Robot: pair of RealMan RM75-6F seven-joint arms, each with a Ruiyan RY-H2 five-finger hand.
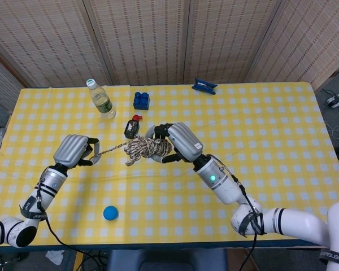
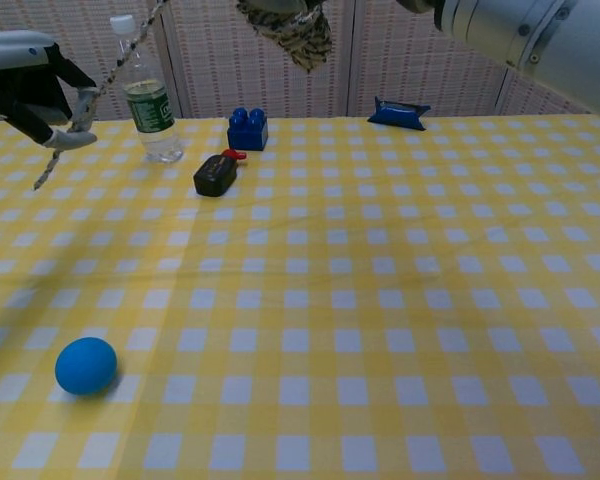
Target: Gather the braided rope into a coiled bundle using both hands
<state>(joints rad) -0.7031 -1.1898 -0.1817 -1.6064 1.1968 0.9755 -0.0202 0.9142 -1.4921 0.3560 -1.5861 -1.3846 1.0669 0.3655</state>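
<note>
A bundle of the braided rope (image 1: 147, 149), white flecked with black, is raised above the table in my right hand (image 1: 178, 142). The chest view shows the bundle of braided rope (image 2: 295, 30) hanging at the top edge. One strand (image 1: 110, 149) runs taut to my left hand (image 1: 74, 151), which pinches it near its end. In the chest view my left hand (image 2: 35, 90) sits at the upper left, with a short tail of rope (image 2: 48, 170) dangling below it.
On the yellow checked tablecloth (image 1: 260, 130) stand a water bottle (image 1: 100, 99), a blue brick (image 1: 140, 100), a black and red object (image 1: 132, 127), a dark blue packet (image 1: 204, 86) at the back and a blue ball (image 1: 110, 213) near the front.
</note>
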